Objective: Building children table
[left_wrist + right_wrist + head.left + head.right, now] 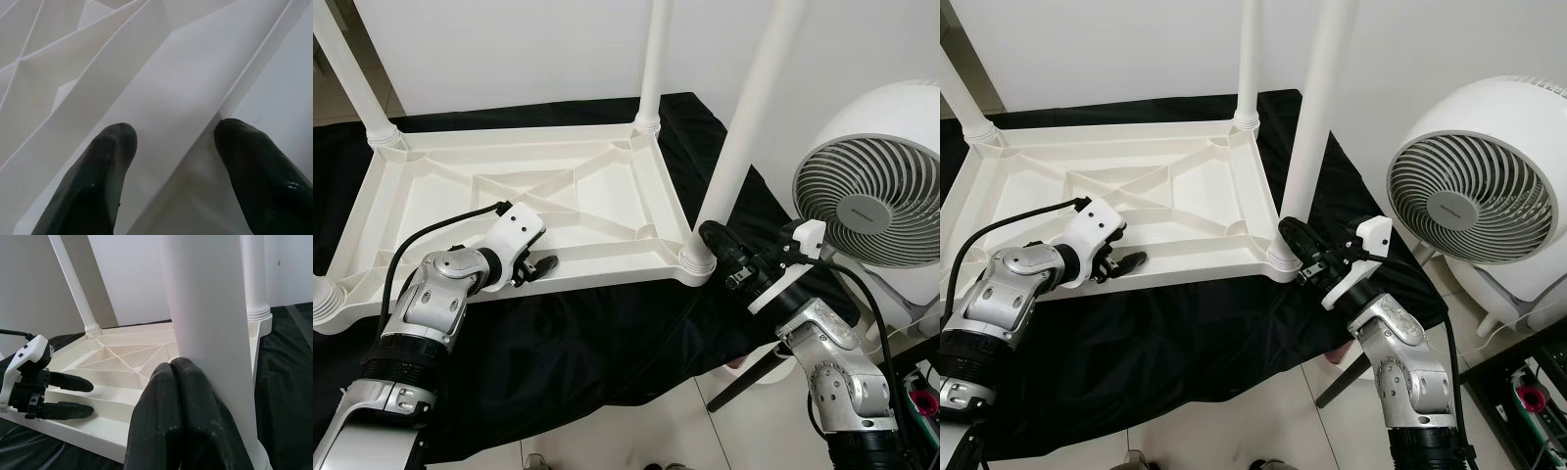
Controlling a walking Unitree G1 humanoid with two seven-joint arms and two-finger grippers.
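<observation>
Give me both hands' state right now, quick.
Left hand: open, fingers straddling an inner rib of the upturned table.
Right hand: fingers together, pressed against the near-right table leg, not gripping it.

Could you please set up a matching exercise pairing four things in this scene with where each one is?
Things:
1. left gripper
2. right gripper
3. fan
4. black cloth

Places:
A. under the upturned tabletop
B. against the near right leg
C. on the floor at the robot's right
D. astride an inner rib of the tabletop

Pairs: 1-D, 2-B, 3-C, 4-A
</observation>
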